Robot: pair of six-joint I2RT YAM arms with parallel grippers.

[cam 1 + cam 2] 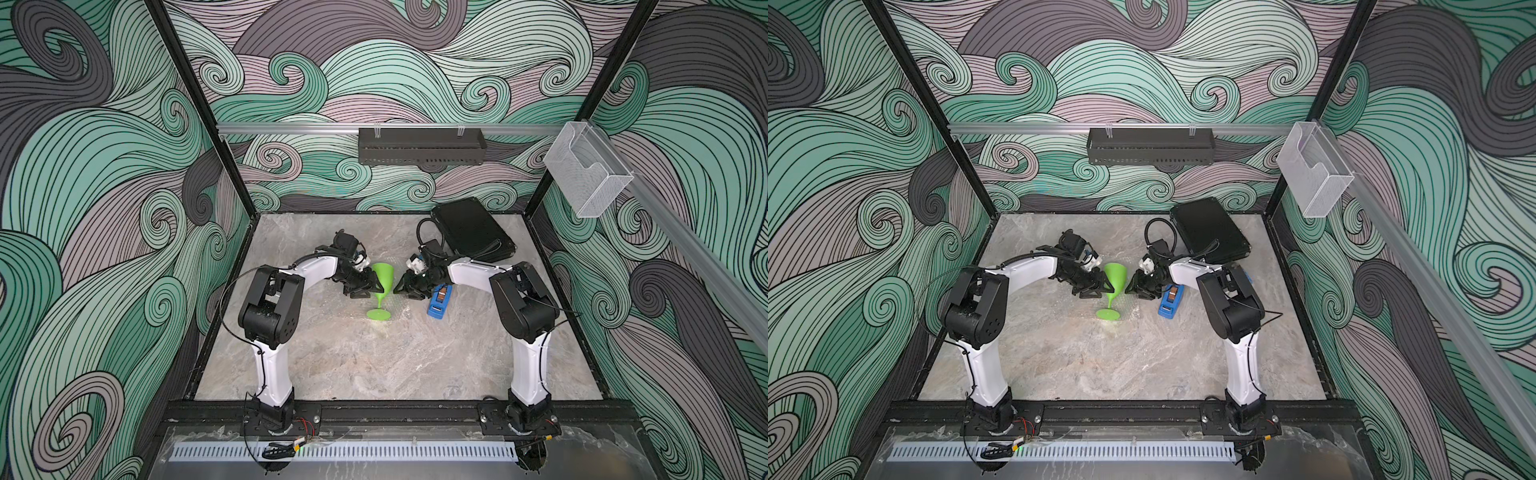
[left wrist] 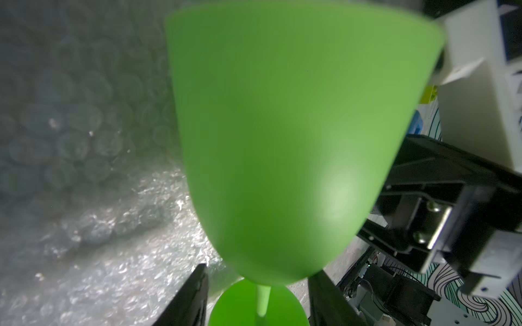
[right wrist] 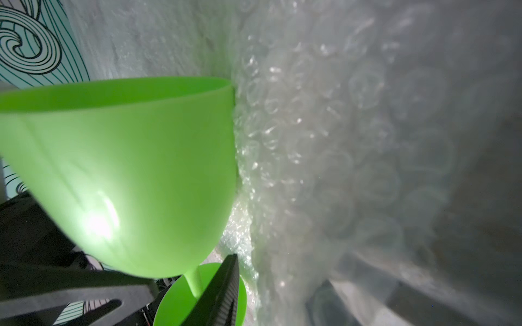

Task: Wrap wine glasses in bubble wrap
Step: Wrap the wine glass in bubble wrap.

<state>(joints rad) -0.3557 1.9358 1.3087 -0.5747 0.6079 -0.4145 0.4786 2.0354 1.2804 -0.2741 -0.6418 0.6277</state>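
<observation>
The green goblet lies on its side on the bubble wrap mid-worktop, a raised fold of wrap touching its cup. The left fingers are spread close by the cup; the right fingers are partly open. Tugging the sheet under the foot could roll the goblet, which looks light.

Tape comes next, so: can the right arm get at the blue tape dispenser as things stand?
Probably yes. The blue tape dispenser lies on the table just beside the right gripper, close under that arm, with nothing between them. The gripper would likely have to pull back and tilt down first.
</observation>
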